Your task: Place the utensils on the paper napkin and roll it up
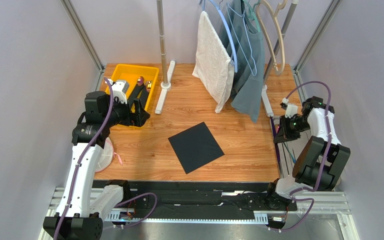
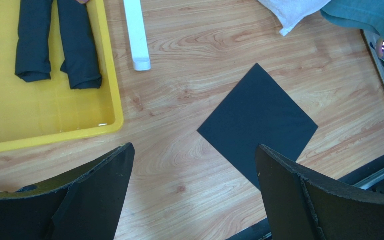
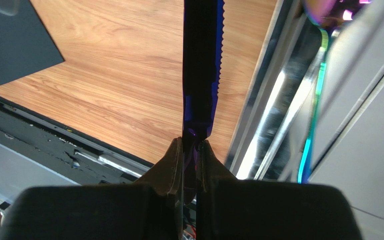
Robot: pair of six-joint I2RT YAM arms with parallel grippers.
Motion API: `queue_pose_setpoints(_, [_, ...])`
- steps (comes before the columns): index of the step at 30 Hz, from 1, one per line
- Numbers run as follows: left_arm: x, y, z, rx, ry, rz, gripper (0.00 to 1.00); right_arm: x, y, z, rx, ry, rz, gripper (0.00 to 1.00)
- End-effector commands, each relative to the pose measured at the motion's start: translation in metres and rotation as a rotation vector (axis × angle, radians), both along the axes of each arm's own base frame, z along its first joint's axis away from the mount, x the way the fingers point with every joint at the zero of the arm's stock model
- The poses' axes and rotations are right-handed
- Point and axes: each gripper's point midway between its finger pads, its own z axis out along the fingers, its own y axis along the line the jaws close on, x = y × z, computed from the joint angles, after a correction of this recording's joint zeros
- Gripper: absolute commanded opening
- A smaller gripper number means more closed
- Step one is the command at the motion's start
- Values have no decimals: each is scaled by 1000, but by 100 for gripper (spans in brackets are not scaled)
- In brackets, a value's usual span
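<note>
Black paper napkin (image 1: 196, 147) lies flat mid-table, white towel (image 1: 211, 60) and grey-blue garment (image 1: 249, 85) hanging behind it. The right gripper (image 3: 191, 150) pinches a serrated blue utensil (image 3: 201, 70) over the table's right edge. The left gripper (image 2: 193, 155) gapes wide by the yellow bin (image 2: 111, 75).

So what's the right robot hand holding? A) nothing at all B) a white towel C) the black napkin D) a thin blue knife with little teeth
D: in the right wrist view the right gripper is pinched shut on a thin blue knife with a toothed edge.
</note>
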Motion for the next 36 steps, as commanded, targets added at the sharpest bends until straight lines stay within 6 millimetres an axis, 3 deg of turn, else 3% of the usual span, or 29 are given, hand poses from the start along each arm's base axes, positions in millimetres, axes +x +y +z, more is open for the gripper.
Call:
queue_pose_setpoints(1, [4,-3,4,-25,-34,2,99,11,34,10,11,-61,-8,0])
queue_pose_setpoints(6, [1,-2,3,-34,-49,15,99,15,74,8,35,-64,34,0])
queue_pose_setpoints(11, [-1,-1,-4,-29,-38,20,99,6,121,2,92,-13,67,0])
queue_pose_setpoints(13, [-2,-1,-8,-29,-29,18,99,6,135,-1,53,-20,105,0])
queue_pose_setpoints(17, [-4,-2,-12,-41,-18,20,99,0,181,-2,79,-40,181,0])
queue_pose_setpoints(28, [-7,-5,-15,-71,5,28,99,-1,268,3,50,-56,285,0])
queue_pose_setpoints(29, [-7,-4,-16,-71,5,33,99,-6,278,-6,29,-32,307,0])
queue_pose_setpoints(35, [-8,-9,-26,-93,19,17,99,17,310,-1,-73,-48,223,0])
queue_pose_setpoints(36, [-9,-14,-26,-99,13,-26,93,22,314,-1,-79,-51,214,0])
